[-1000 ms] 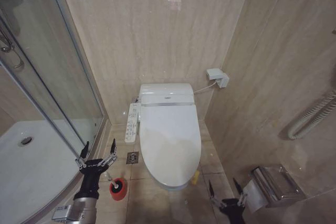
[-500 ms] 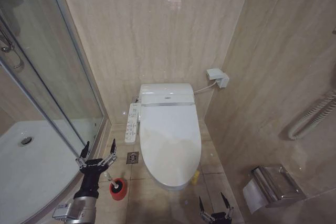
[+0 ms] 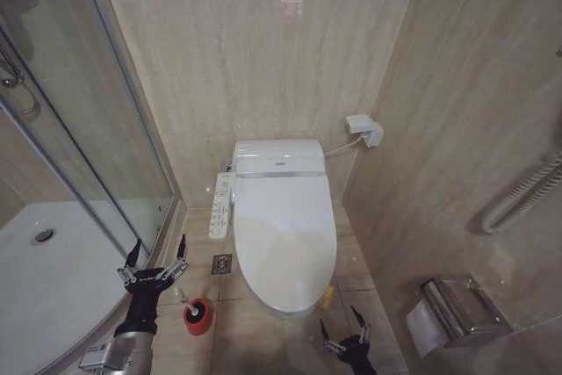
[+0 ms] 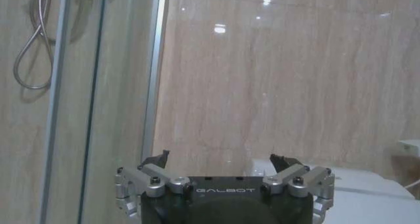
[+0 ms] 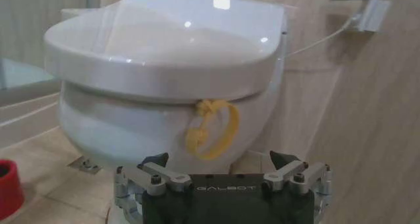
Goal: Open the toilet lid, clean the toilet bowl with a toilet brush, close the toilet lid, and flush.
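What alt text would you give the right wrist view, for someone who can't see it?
Closed white toilet lid over the bowl, seen low from the front, with a yellow loop tag hanging from the lid's front edge. The open right claw sits just below the tag, not touching it. A red holder stands on the floor beside the bowl.

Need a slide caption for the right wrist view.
Right end effector, open, faces the closed toilet lid and its yellow loop tag.

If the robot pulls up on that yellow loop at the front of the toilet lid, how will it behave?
The yellow loop hangs limp, so probably floppy until pulled taut. The toilet lid looks rigid, glossy plastic, probably slippery, and would likely swing up at the back rather than flex.
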Controlling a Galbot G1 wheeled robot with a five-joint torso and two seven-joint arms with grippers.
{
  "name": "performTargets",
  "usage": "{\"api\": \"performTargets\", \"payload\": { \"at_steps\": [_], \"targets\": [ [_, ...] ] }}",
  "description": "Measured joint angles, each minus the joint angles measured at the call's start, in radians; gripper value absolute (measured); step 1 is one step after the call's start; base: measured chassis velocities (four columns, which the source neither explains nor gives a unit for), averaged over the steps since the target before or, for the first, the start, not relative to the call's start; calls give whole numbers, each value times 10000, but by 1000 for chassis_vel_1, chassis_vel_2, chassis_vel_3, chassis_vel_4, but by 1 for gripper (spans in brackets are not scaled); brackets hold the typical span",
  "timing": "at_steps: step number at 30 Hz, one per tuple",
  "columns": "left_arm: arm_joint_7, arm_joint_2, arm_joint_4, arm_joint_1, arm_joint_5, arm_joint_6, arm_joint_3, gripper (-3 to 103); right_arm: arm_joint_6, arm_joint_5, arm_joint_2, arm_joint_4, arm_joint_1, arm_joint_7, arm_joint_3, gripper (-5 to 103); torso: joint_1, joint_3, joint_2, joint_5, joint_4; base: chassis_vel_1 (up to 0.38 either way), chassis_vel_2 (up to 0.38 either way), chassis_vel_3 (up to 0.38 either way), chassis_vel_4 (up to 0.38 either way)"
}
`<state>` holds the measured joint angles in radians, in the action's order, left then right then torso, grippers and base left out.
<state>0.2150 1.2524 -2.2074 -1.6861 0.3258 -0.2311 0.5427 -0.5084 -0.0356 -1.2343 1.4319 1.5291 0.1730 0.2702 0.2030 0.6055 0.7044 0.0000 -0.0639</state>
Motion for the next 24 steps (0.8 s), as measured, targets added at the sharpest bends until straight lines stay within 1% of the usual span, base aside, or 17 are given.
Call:
{"api": "performTargets", "payload": {
  "at_steps": [5, 8, 13, 14, 21, 22, 24],
  "targets": [
    [3, 16, 49, -24, -22, 4, 73, 100, -329, -18, 20, -659, -453, -416, 18, 100, 0, 0, 0, 0, -1, 0, 0, 0, 0],
    [4, 34, 85, -11, -49, 16, 73, 100, -404, -16, 19, -809, -584, -492, 52, 100, 0, 0, 0, 0, -2, 0, 0, 0, 0],
    [6, 95, 183, 34, -157, 43, 34, 100, -551, 267, 54, -983, -838, -778, 82, 100, 0, 0, 0, -1, -1, 0, 0, 0, 0],
    [7, 106, 203, 39, -172, 48, 29, 100, -601, 343, 47, -1047, -897, -859, 82, 102, 0, 0, 0, 0, -2, 0, 0, 0, 0],
    [6, 132, 268, 58, -196, 61, 49, 100, -714, 601, -60, -1320, -1103, -1095, -59, 102, 0, 0, 0, 0, -1, 0, 0, 0, 0],
    [6, 134, 293, 60, -198, 62, 58, 100, -745, 619, -105, -1406, -1155, -1143, -87, 81, 0, 0, 0, -1, -2, 0, 0, 0, 0],
    [6, 135, 315, 63, -199, 62, 65, 100, -776, 622, -144, -1489, -1199, -1184, -98, 81, 0, 0, 0, -3, -5, 0, 0, 0, 0]
  ]
}}
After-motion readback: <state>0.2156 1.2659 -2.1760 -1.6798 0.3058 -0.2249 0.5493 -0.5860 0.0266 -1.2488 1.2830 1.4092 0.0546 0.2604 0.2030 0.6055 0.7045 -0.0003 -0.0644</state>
